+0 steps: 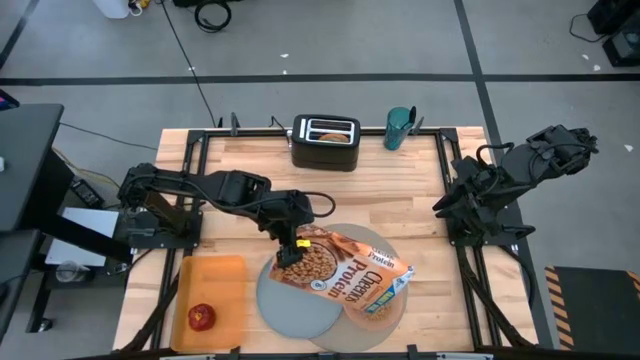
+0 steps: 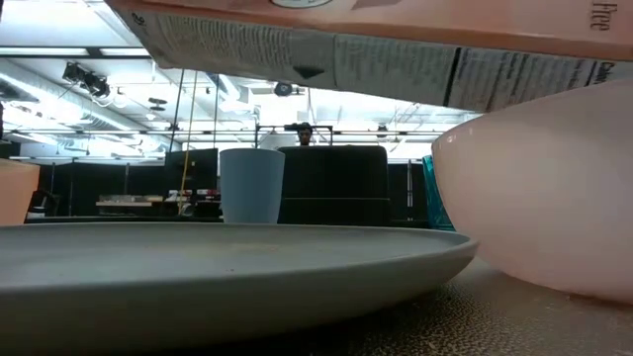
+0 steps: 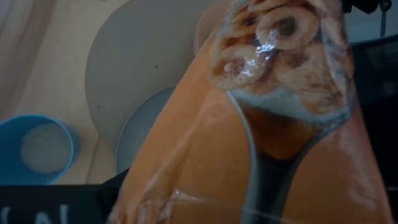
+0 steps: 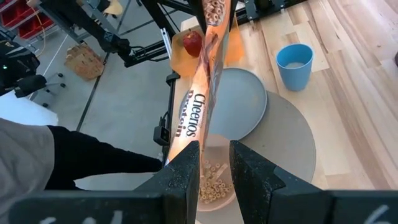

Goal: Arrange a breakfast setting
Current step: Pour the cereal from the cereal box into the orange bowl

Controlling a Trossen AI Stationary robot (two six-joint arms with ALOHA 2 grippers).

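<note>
High view: left gripper (image 1: 290, 247), centre frame, fingers clamped on upper-left end of Cheerios box (image 1: 345, 272). Box's long axis runs twd lower right, tipped over pink bowl (image 2: 554, 198). Right arm (image 1: 500, 180) parked at right edge, well apart, so left is nearer.

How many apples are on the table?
1. The red apple sits on the orange board at the table's front left, beside the grey-blue plate. The orange cereal box covers part of the grey mat, so another could be hidden.
</note>
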